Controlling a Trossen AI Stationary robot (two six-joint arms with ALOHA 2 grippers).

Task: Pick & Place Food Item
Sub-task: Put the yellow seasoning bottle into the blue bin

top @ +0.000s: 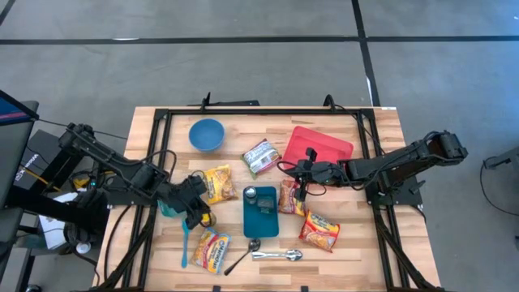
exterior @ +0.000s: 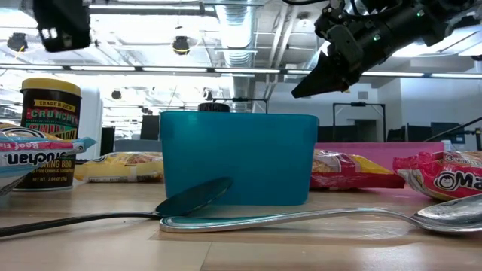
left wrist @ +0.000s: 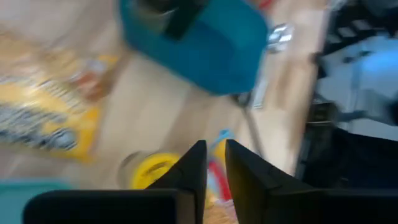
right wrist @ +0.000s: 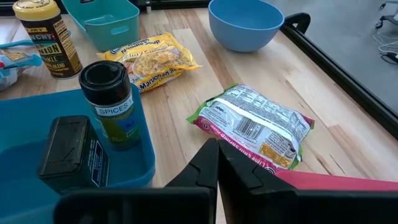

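Several food packets lie flat on the wooden table: a yellow noodle pack (top: 217, 183), a green-edged ramen pack (top: 261, 156) (right wrist: 258, 124), two red-orange packs (top: 292, 197) (top: 320, 229) and a yellow-red pack (top: 211, 247). My left gripper (top: 201, 212) (left wrist: 215, 163) hangs above a yellow-lidded jar (left wrist: 149, 171), its fingers shut to a thin slit and empty. My right gripper (top: 293, 172) (right wrist: 217, 155) is shut and empty. It hovers above the table between the ramen pack and the red tray (top: 324, 146).
A blue bin (top: 261, 212) at the table's middle holds a spice bottle (right wrist: 112, 102) and a dark box (right wrist: 71, 152). A blue bowl (top: 207, 134) stands at the back, a small teal bin (top: 169, 208) at the left. Two spoons (top: 276, 255) lie near the front edge.
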